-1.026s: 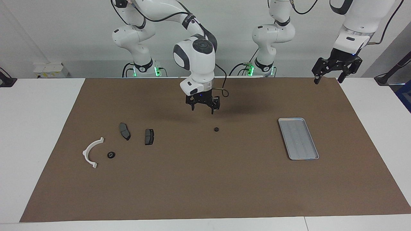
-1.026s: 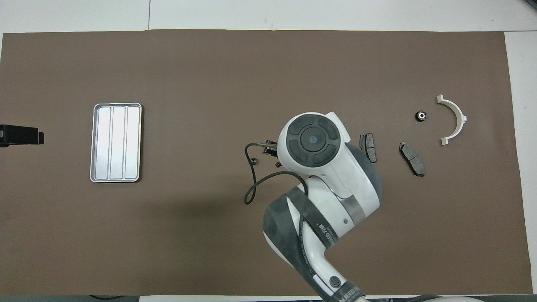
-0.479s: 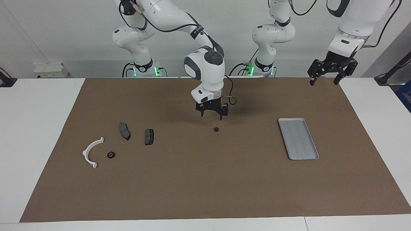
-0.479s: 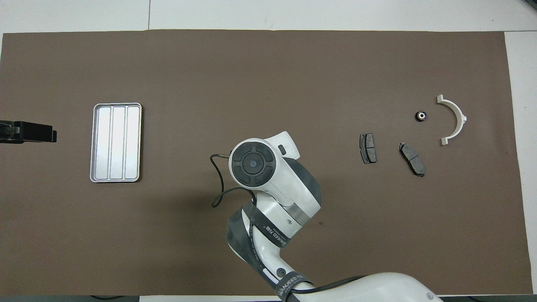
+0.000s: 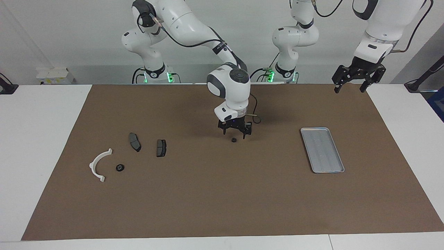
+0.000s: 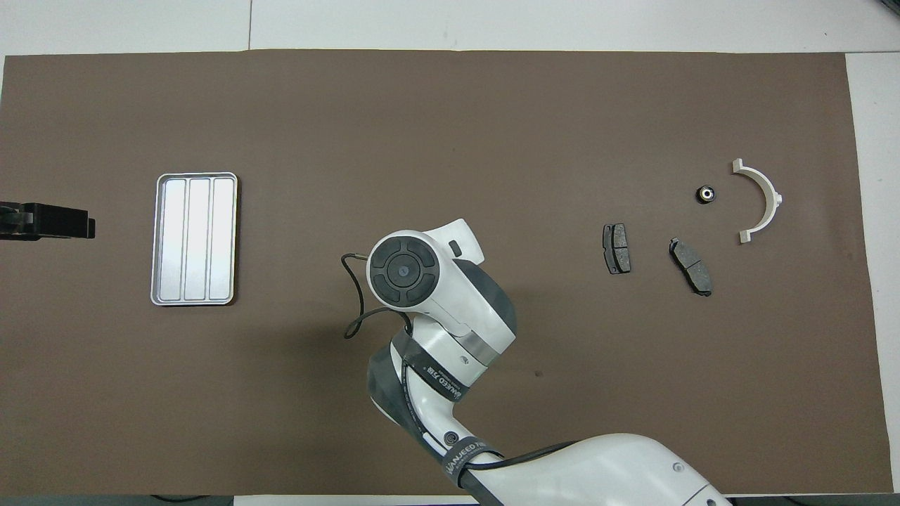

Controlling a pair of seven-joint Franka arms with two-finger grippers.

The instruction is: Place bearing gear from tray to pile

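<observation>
A small black bearing gear [image 5: 234,140] lies on the brown mat mid-table, off the tray. My right gripper [image 5: 235,134] hangs open just over it, a fingertip on either side and slightly above. In the overhead view the right arm's wrist [image 6: 404,267] hides both that gripper and this gear. The silvery tray [image 5: 322,150] [image 6: 195,239] holds nothing. The pile sits toward the right arm's end: a white half-ring [image 5: 100,164] [image 6: 759,200], two dark plates [image 5: 134,141] [image 5: 161,148] and a second black gear [image 5: 120,167] [image 6: 704,194]. My left gripper [image 5: 348,89] waits open, raised over the mat's edge.
The brown mat [image 5: 222,201] covers most of the white table. The two dark plates [image 6: 616,248] [image 6: 690,266] lie nearer to the robots than the half-ring. At the overhead view's edge beside the tray, the left gripper [image 6: 42,221] shows as a dark bar.
My right gripper has swung toward the left arm's end of the table and come down until it hangs just over the mid-table gear. The left gripper shifted slightly early on, then stayed.
</observation>
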